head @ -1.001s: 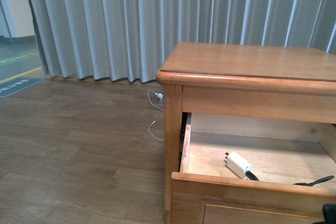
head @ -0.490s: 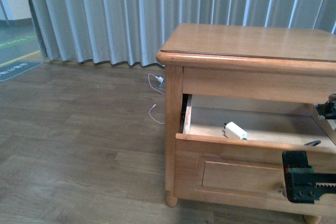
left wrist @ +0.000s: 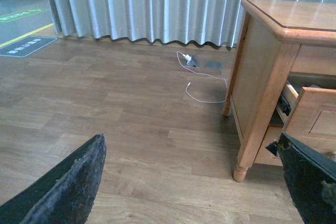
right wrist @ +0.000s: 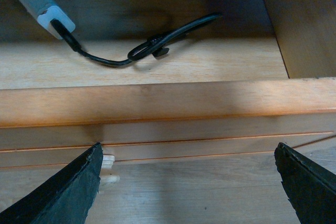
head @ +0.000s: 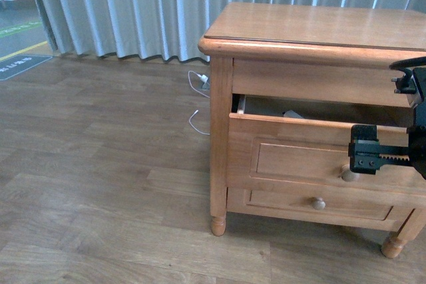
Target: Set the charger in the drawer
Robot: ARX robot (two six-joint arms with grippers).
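Cabinet of warm varnished wood, top glossy; drawer front the same, its interior paler, matt bare wood. Charger of smooth white plastic, cable black and rubbery. Floor wood-grain plank, low sheen. Curtain grey pleated cloth.

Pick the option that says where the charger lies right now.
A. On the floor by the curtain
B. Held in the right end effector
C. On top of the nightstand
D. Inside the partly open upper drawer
D: the right wrist view shows the charger with its black cable lying on the pale floor of the drawer, behind the drawer front.
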